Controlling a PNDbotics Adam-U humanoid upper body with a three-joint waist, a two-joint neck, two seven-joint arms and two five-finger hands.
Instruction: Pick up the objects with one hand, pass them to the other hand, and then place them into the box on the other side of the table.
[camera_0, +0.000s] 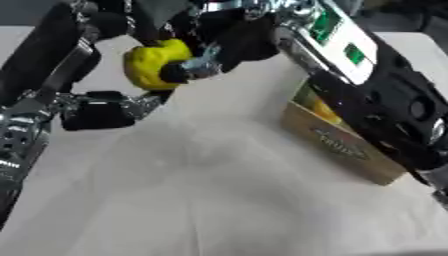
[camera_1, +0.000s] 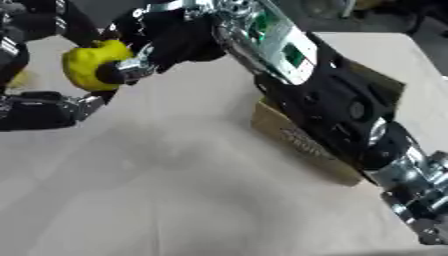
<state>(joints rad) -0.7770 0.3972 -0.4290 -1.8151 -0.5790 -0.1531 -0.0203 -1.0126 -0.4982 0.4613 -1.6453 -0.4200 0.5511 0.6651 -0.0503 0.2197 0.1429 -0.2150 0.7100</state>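
A yellow rounded object (camera_0: 153, 62) hangs above the table at the upper left, between my two hands. My right hand (camera_0: 223, 42) reaches across from the right, its fingers curled onto the object, with one black fingertip (camera_0: 172, 73) pressed on its front. My left hand (camera_0: 96, 112) sits just left of and below the object with its fingers spread; whether they touch it I cannot tell. The brown cardboard box (camera_0: 341, 142) stands on the right side, mostly hidden under my right forearm. Something yellow (camera_0: 319, 107) shows inside it.
A white cloth (camera_0: 210, 200) covers the table, running from the middle to the near edge. My right forearm (camera_1: 332, 100), with its white and green panel, crosses over the box. A small yellow patch (camera_1: 22, 77) shows at the far left edge.
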